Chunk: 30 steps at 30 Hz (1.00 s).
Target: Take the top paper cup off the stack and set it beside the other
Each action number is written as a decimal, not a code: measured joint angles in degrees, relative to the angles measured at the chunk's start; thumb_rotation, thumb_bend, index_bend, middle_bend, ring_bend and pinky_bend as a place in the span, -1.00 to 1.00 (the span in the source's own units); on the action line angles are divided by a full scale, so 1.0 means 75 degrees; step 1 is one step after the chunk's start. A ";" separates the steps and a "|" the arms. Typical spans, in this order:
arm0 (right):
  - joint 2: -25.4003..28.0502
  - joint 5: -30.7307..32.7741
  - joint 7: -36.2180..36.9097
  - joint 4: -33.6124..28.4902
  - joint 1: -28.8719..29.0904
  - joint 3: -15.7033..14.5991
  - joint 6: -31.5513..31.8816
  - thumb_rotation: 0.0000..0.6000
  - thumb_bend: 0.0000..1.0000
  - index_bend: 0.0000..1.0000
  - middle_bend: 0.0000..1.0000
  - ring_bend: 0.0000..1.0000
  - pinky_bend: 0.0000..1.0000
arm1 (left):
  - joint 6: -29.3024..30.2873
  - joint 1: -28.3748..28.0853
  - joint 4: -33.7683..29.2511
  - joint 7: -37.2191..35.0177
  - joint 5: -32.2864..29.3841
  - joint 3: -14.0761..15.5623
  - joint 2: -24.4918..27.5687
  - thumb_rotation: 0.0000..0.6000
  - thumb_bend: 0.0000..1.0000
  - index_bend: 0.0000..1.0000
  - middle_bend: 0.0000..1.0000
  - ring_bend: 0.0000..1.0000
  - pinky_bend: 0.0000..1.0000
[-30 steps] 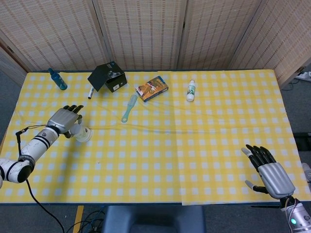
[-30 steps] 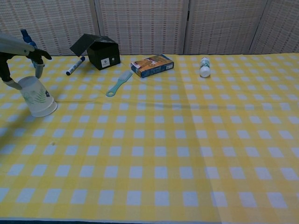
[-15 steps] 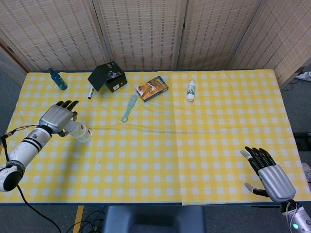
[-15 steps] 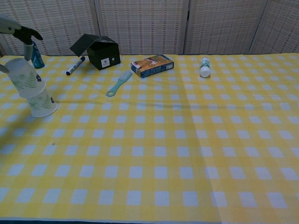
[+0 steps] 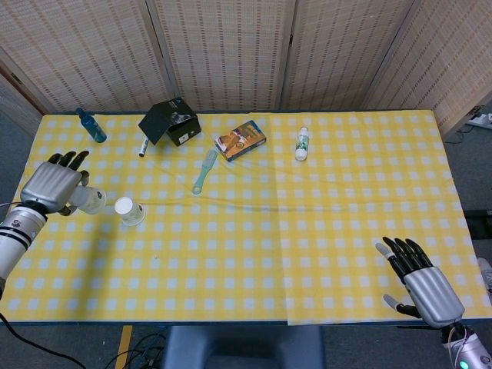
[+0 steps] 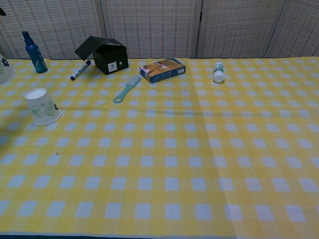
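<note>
One white paper cup (image 5: 129, 211) with a green leaf print stands upside down on the yellow checked table (image 5: 254, 254); the chest view shows this cup (image 6: 42, 106) at the left. My left hand (image 5: 51, 187) holds the second paper cup (image 5: 90, 200) in the air, off to the left of the standing one. Only part of that cup shows at the chest view's left edge. My right hand (image 5: 421, 281) is held open above the table's near right corner, fingers spread, holding nothing.
Along the back stand a blue bottle (image 5: 91, 125), a black box (image 5: 171, 121) with its lid up, a marker (image 5: 144, 145), a teal comb (image 5: 204, 171), a small printed carton (image 5: 241, 139) and a white bottle (image 5: 302, 144).
My left hand lifted the top cup off the stack and carried it left, away from the lower cup. The right hand shifted slightly toward the near edge.
</note>
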 measured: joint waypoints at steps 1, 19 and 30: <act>-0.0014 0.0018 -0.0029 -0.0008 -0.0004 0.0009 0.0000 1.00 -0.57 -1.00 -1.00 -1.00 -1.00 | -0.0028 0.0020 0.0081 -0.0026 0.0012 -0.0002 -0.0023 1.00 -0.42 -0.09 -1.00 -1.00 -0.70; -0.0135 0.0263 -0.0341 -0.0097 0.0040 0.0092 -0.0235 1.00 -0.58 -1.00 -1.00 -1.00 -1.00 | -0.0855 0.0802 0.2439 -0.1946 0.1250 -0.0160 -0.1781 1.00 -0.42 -0.09 -1.00 -1.00 -0.70; -0.0186 0.0361 -0.0447 -0.0094 0.0046 0.0122 -0.0311 1.00 -0.57 -1.00 -1.00 -1.00 -1.00 | -0.1258 0.0913 0.3569 -0.2909 0.2298 -0.0333 -0.2567 1.00 -0.42 -0.09 -1.00 -1.00 -0.70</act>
